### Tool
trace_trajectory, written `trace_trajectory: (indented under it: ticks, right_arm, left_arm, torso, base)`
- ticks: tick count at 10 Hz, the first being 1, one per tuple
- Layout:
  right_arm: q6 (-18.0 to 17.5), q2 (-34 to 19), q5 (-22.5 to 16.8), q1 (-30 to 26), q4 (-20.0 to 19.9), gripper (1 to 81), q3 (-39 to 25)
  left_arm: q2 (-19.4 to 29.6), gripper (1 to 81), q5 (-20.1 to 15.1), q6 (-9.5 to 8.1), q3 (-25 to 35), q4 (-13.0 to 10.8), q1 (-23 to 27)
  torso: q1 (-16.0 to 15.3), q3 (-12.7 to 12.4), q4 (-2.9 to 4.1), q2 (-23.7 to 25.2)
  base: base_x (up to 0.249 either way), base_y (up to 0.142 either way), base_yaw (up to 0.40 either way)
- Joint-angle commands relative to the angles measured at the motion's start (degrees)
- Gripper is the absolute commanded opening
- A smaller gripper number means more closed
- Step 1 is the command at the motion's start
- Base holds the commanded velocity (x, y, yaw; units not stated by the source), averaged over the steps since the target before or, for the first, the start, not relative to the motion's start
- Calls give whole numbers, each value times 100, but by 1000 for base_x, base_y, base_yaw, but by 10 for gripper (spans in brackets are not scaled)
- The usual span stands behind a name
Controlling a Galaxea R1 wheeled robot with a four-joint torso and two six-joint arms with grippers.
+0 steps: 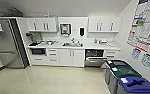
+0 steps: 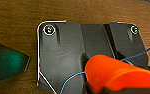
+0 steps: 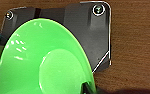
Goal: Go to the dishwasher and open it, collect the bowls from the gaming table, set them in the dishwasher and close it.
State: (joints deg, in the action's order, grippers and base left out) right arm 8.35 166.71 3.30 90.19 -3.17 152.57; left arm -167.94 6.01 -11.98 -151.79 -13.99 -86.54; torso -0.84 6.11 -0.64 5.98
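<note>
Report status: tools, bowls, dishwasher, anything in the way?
Left tool carrying orange bowl; right tool carrying green bowl. Dishwasher ahead, door partly open. Bins at right, beside the approach; floor ahead open.

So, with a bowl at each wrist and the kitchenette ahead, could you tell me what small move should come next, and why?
Probably a short drive forward and a little to the right, towards the dishwasher. Its door already hangs partly open under the counter, across a stretch of floor, while the orange bowl sits at the left wrist and the green bowl at the right. The bins stand on the right, so leave them room.
</note>
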Motion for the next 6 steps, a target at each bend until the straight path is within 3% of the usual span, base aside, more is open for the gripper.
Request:
trace_trajectory:
  ticks: [1,6]
  right_arm:
    - [9,-74,-313,-224,27,10,0]
    - [9,-74,-313,-224,27,10,0]
  left_arm:
    - [67,10,-241,29,0,-77,300]
    - [67,10,-241,29,8,-77,300]
  torso:
    - [0,0,0,0]
    - [-2,0,0,0]
  base:
    - [116,-70,0]
    - [116,-70,0]
